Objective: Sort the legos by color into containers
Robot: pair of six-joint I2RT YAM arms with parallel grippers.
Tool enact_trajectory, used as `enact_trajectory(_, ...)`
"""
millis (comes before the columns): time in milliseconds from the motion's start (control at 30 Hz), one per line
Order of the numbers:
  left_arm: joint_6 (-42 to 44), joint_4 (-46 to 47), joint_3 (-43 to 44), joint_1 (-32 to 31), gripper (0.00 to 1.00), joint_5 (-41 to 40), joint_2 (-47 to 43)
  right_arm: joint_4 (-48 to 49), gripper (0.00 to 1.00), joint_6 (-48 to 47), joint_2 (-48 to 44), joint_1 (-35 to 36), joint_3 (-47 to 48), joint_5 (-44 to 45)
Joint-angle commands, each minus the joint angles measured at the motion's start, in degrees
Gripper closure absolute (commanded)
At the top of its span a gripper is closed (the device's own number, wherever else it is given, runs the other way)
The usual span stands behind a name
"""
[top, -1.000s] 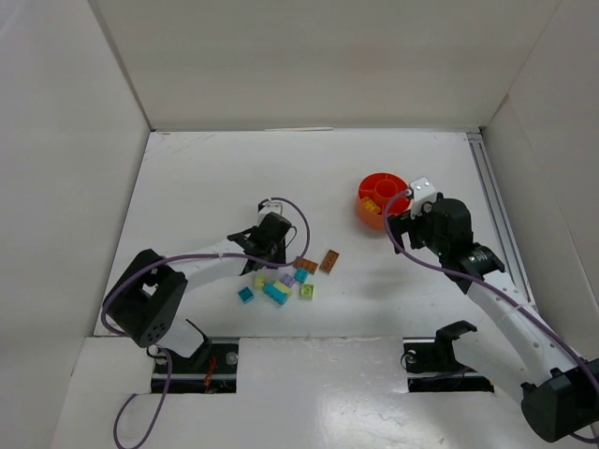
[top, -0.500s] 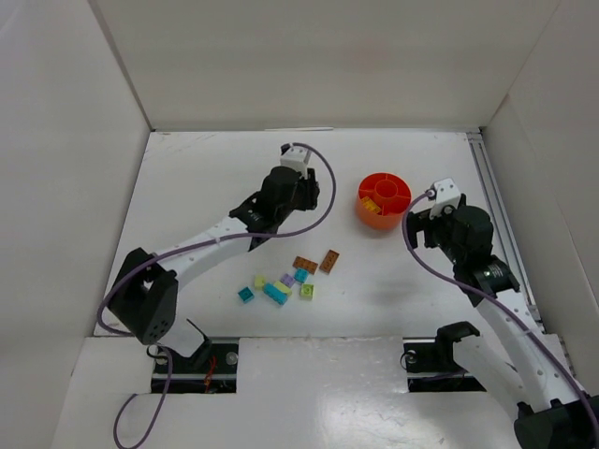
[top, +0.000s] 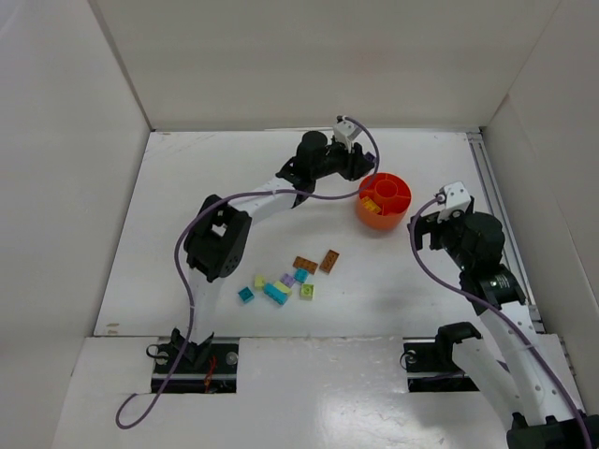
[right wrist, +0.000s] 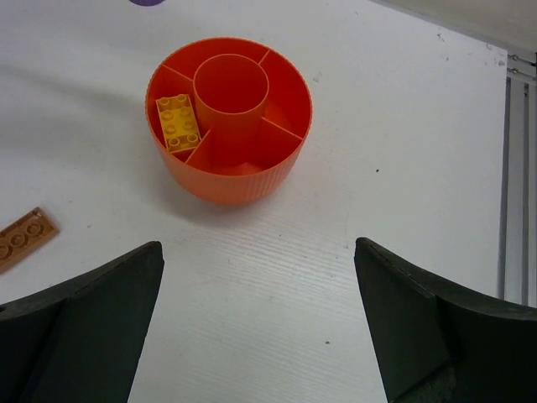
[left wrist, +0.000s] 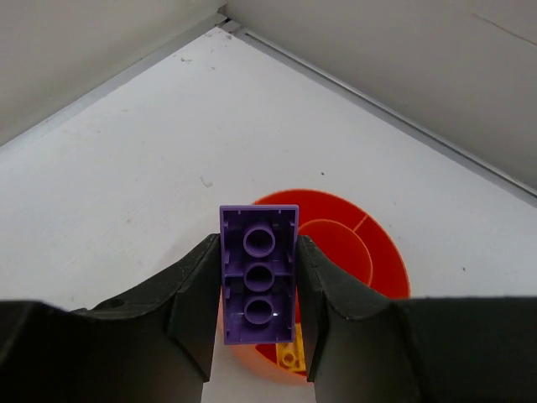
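Note:
My left gripper (left wrist: 258,290) is shut on a purple brick (left wrist: 258,273), underside up, held just left of and above the orange divided bowl (left wrist: 369,252). In the top view the left gripper (top: 360,170) reaches to the bowl's left rim (top: 363,208). An orange-yellow brick (right wrist: 179,122) lies in the bowl's left compartment (right wrist: 285,180). My right gripper (right wrist: 260,323) is open and empty, just near of the bowl. Loose bricks lie on the table: two brown (top: 305,264) (top: 328,260), lilac (top: 287,279), teal (top: 275,294), lime (top: 307,292).
White walls enclose the table on three sides. A metal rail (top: 496,215) runs along the right edge. The left arm stretches diagonally across the table's middle (top: 253,201). A brown brick shows at the right wrist view's left edge (right wrist: 25,238).
My left arm has swung from the brick pile up and right to the bowl, carrying the purple brick. My right gripper has drawn back right, away from the bowl.

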Motion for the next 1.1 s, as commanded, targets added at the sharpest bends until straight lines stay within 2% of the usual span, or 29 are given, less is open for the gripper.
enact_trajectory(0, -2.2, 6.0, 8.0, 0.7, 0.82, 8.9, 3.9, 3.1, 0.00, -0.2, -0.6, -0.5, 0.0, -0.9)
enact_trajectory(233, -4.4, 6.5, 13.7, 0.7, 0.82, 9.5, 10.1, 3.1, 0.00, -0.2, 0.0, -0.5, 0.0, 0.1)
enact_trajectory(567, -9.5, 11.8, 11.9, 0.7, 0.82, 9.5, 13.6, 3.1, 0.00, -0.7, 2.2, -0.5, 0.5, 0.7)
enact_trajectory(733, -11.6, 15.5, 9.2, 0.7, 0.82, 6.9, 14.1, 3.1, 0.00, -0.7, 2.2, -0.5, 0.5, 0.7)
enact_trajectory(967, -13.5, 16.7, 9.2, 0.7, 0.82, 5.6, 15.3, 3.1, 0.00, -0.7, 2.2, -0.5, 1.1, 0.7)
enact_trajectory(1067, -14.0, 16.7, 9.2, 0.7, 0.79, 5.6, 15.8, 3.1, 0.00, -0.7, 2.2, -0.5, 1.1, 0.7)
